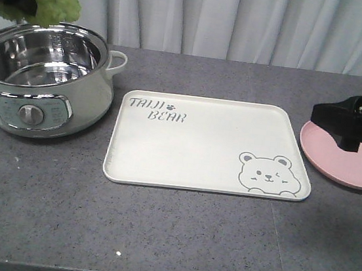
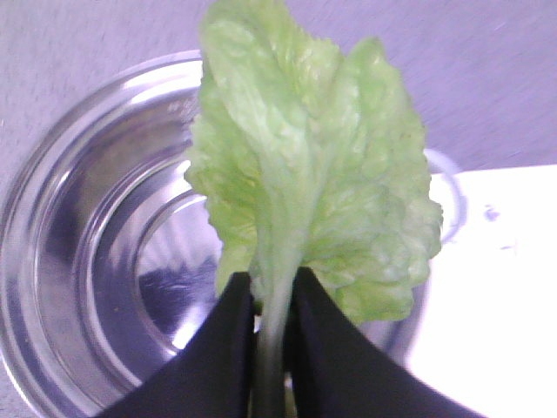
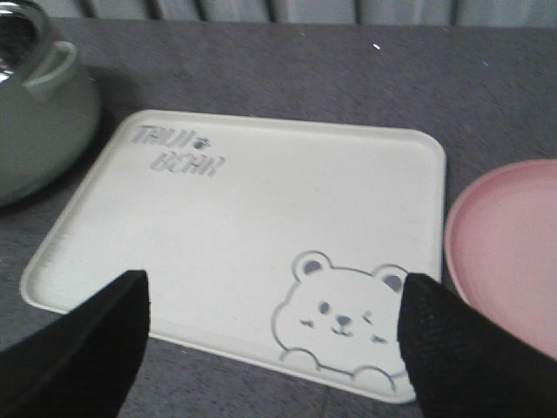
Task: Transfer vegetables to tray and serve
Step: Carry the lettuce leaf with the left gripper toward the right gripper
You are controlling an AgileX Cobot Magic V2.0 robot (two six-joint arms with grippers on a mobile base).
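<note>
The left gripper (image 2: pixel 271 305) is pinched tight on the pale rib of the vegetables (image 2: pixel 313 174), a crinkled green lettuce leaf hanging in the air above the steel pot (image 1: pixel 85 107) at the far left of the table (image 1: pixel 155 238). The right gripper (image 3: pixel 274 348) gapes wide and holds nothing, hovering at the right over the pink plate (image 1: pixel 355 173). Between pot and plate the tray (image 1: pixel 193 143) lies bare. I judge the task barely begun: the leaf is up out of the pot but not yet on the tray, and serving remains.
</note>
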